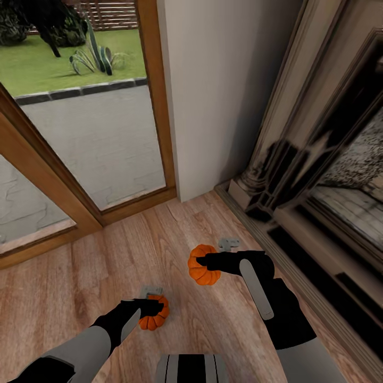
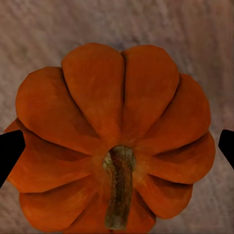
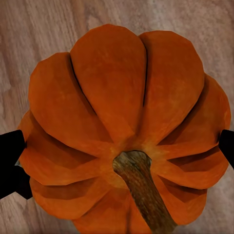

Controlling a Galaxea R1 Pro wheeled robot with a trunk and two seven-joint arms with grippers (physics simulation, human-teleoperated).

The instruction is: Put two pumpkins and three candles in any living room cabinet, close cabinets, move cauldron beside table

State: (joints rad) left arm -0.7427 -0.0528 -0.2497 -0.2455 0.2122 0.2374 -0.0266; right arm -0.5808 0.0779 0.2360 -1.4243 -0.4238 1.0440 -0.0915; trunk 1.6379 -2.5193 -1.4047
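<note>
Two pumpkins up off the wooden floor (image 1: 106,266): the left gripper (image 1: 151,308) clamps one pumpkin (image 1: 154,318), the right gripper (image 1: 205,261) grips the other pumpkin (image 1: 203,271), nearer the fireplace (image 1: 319,186). Small grey pieces beside each, parts of the grippers.

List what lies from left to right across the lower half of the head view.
Left gripper holding a pumpkin → right gripper holding the other pumpkin → dark fireplace surround at the right edge.
</note>
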